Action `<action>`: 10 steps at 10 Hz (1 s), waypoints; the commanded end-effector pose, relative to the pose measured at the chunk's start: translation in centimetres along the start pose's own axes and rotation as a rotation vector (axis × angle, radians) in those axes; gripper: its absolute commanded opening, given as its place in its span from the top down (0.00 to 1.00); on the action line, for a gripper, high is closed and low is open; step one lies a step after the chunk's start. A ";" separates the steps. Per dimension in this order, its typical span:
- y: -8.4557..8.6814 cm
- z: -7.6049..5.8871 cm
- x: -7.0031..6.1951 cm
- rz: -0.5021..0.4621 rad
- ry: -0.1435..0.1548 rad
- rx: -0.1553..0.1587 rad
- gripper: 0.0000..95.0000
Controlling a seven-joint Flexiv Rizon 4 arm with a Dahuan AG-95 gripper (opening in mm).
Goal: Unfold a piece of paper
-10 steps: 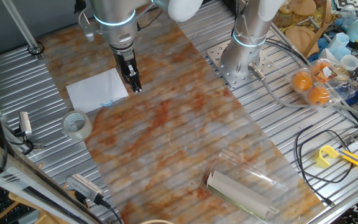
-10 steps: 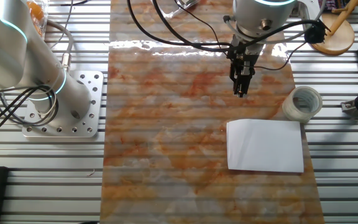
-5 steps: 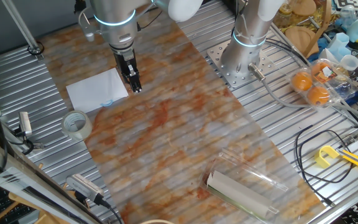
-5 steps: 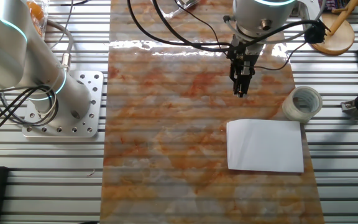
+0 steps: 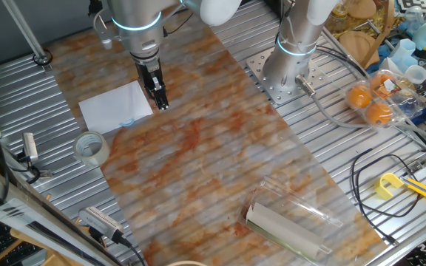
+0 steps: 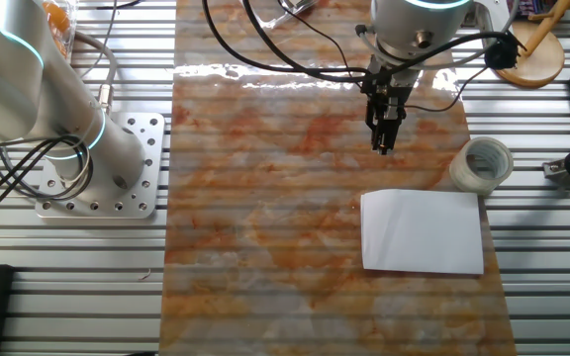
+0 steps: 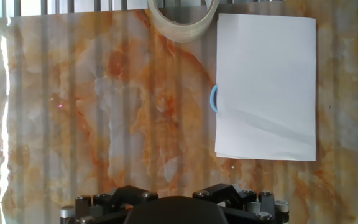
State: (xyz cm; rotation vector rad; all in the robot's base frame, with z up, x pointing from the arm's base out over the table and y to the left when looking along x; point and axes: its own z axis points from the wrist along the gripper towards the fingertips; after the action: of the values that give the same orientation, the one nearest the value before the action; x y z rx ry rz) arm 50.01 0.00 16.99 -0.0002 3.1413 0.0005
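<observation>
Gripper [image 6: 383, 148] hovering off the table, fingers [image 5: 163, 103] pressed together, holding nothing. Piece of paper [image 6: 422, 231] flat, folded, just beside fingertips, nearest its blue-marked long edge; tape roll [image 6: 481, 163] at far corner

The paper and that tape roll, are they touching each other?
Touching. In the other fixed view, the tape roll meets the paper's edge; the hand view shows no clear gap either.
</observation>
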 end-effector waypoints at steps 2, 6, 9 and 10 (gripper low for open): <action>0.1 0.1 -0.1 -0.184 0.151 -0.013 1.00; 0.2 0.7 -0.4 -0.178 0.148 -0.011 1.00; 0.2 1.4 -0.8 -0.177 0.142 -0.010 1.00; 0.1 1.8 -1.1 -0.177 0.138 -0.008 1.00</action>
State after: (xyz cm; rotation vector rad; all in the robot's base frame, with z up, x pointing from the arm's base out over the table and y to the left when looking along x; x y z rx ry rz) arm 51.23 0.08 14.94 -0.3001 3.2708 0.0150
